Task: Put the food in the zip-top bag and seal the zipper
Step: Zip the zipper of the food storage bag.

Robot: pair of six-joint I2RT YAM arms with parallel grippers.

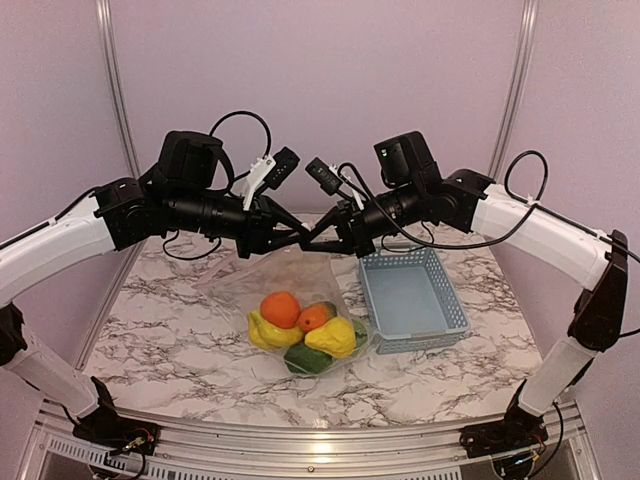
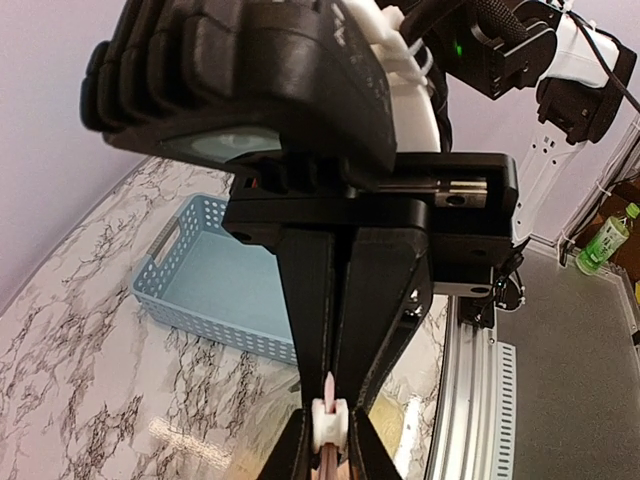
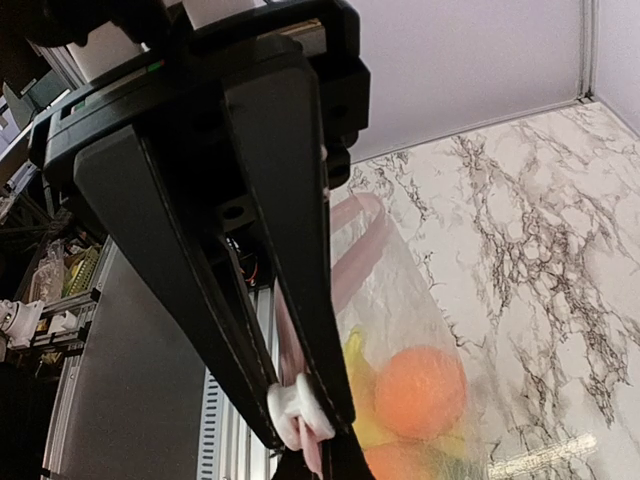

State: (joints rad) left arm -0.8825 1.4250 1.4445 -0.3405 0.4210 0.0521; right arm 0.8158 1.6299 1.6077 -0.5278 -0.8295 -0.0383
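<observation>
The clear zip-top bag (image 1: 292, 272) hangs from my right gripper, its lower part on the marble table. It holds the food: an orange (image 1: 280, 308), yellow bananas (image 1: 266, 332), a yellow pepper (image 1: 333, 337), a green melon (image 1: 307, 361) and a small orange-red fruit (image 1: 314, 317). My left gripper (image 1: 299, 238) is slightly open around the white slider (image 2: 331, 424) of the pinkish zipper (image 3: 352, 250). My right gripper (image 1: 323, 241) is shut on the zipper strip right beside it, tip to tip. The orange (image 3: 420, 391) shows through the bag in the right wrist view.
The grey-blue slotted basket (image 1: 416, 296) stands empty right of the bag; it also shows in the left wrist view (image 2: 212, 292). The table's metal frame rail (image 2: 478, 400) runs along the edge. A green bottle (image 2: 607, 241) stands off the table.
</observation>
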